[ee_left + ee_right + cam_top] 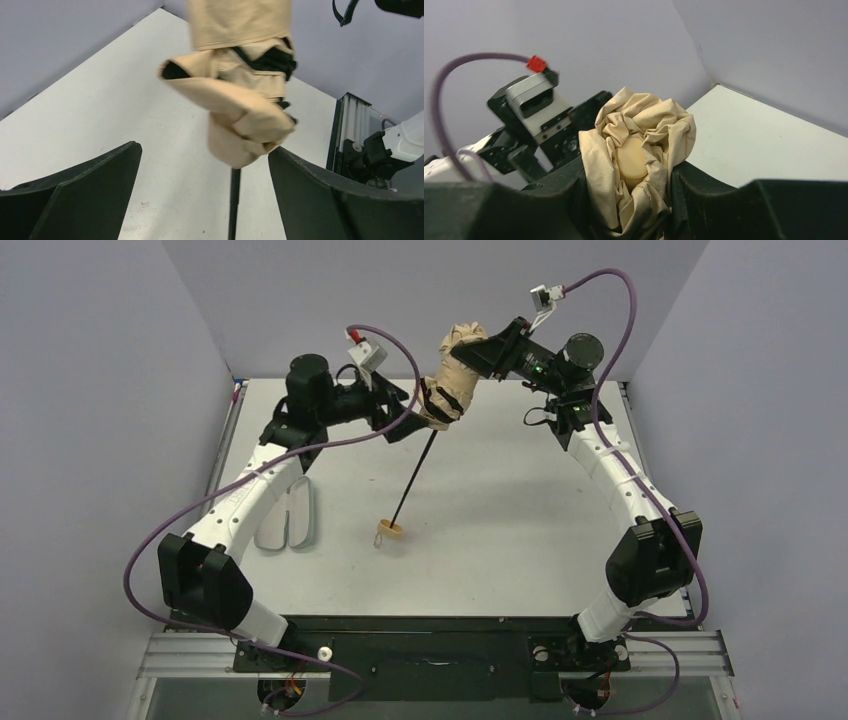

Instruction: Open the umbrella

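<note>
The umbrella (452, 375) is folded, tan canopy bunched, held up in the air at the back of the table. Its thin black shaft (415, 475) slants down to the small tan handle (390, 532), which hangs above the table. My right gripper (487, 352) is shut on the canopy's top end; the right wrist view shows the crumpled fabric and tan cap (631, 157) between its jaws. My left gripper (412, 403) is open beside the canopy's lower end; in the left wrist view the canopy (235, 85) and shaft (234, 205) sit between the spread fingers (320, 195), not gripped.
A pale grey-green sleeve (290, 515) lies flat on the table under the left arm. Grey walls close in the table at the back and sides. A metal rail (350, 130) runs along the right edge.
</note>
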You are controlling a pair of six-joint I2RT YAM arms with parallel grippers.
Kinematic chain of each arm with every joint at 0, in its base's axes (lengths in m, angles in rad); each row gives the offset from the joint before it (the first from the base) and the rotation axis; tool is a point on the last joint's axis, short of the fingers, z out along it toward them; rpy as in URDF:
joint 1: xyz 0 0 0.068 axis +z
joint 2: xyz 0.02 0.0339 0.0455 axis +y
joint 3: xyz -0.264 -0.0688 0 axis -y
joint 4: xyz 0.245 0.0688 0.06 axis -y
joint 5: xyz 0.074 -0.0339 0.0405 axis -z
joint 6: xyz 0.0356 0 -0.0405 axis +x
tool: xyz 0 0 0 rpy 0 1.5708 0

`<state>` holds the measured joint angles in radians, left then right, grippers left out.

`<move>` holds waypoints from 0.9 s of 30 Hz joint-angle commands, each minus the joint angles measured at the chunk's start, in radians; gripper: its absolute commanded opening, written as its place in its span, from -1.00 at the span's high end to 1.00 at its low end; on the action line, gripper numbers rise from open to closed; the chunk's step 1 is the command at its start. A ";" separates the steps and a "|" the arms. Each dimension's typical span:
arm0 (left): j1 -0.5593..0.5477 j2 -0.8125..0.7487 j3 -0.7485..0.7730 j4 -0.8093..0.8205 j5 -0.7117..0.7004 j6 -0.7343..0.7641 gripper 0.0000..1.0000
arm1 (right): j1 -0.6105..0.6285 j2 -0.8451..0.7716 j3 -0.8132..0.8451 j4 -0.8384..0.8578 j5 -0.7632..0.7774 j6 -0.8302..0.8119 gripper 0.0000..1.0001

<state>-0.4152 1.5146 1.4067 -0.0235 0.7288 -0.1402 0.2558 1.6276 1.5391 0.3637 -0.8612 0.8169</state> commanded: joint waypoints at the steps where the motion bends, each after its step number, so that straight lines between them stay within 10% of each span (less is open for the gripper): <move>1: 0.110 -0.030 0.097 -0.033 0.186 -0.082 -0.95 | 0.004 -0.013 0.080 0.299 -0.087 0.124 1.00; 15: 0.036 0.106 0.111 0.506 0.360 -0.506 -0.88 | 0.121 0.049 0.183 0.524 -0.222 0.190 1.00; 19: 0.017 0.135 0.119 0.601 0.363 -0.597 -0.22 | 0.126 0.061 0.207 0.525 -0.221 0.179 1.00; 22: 0.011 0.120 0.100 0.633 0.327 -0.602 0.68 | 0.125 0.063 0.208 0.511 -0.217 0.163 1.00; 26: 0.005 0.063 0.072 0.600 0.238 -0.538 1.00 | 0.103 0.051 0.166 0.480 -0.180 0.155 0.81; 27: 0.004 0.041 0.066 0.569 0.221 -0.523 1.00 | 0.089 0.050 0.159 0.473 -0.169 0.163 0.48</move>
<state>-0.4000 1.6474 1.4643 0.4904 1.1179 -0.6777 0.3420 1.7103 1.6985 0.7952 -1.0378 0.9684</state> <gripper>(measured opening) 0.038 0.365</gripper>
